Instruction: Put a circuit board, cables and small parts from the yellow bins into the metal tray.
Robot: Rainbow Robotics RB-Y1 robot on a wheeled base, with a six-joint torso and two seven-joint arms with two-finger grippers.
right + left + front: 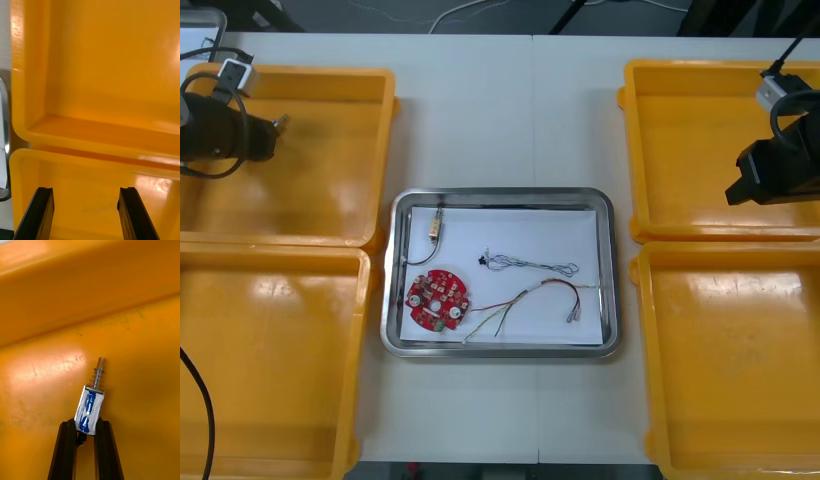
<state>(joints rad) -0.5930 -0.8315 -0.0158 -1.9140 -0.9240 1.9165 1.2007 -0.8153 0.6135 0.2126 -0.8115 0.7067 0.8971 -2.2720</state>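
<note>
Near bins: near-left bin at lower left of the front view, near-right bin at lower right.
Tray: centre of the frame, between the bins, white inside.
Board: red and round, lying flat in the tray's lower left.
Red-yellow cable: runs from just beside the board toward the tray's right side.
Blue-white cable: twisted, mid-tray, just above the red-yellow one.
Black cable: in the tray's upper left corner, curving along the left wall.
Far bins: far-left bin at upper left, far-right bin at upper right.
My left pincer: over the far-left bin near the frame's left edge, fingers drawn narrow and clamped on a small part.
Small part: blue and silver body between my fingers, its spring-wound pin jutting past the tips, above the bin floor.
My right pincer: at the right edge of the front view, over the far-right bin, fingers wide apart with nothing between them.
</note>
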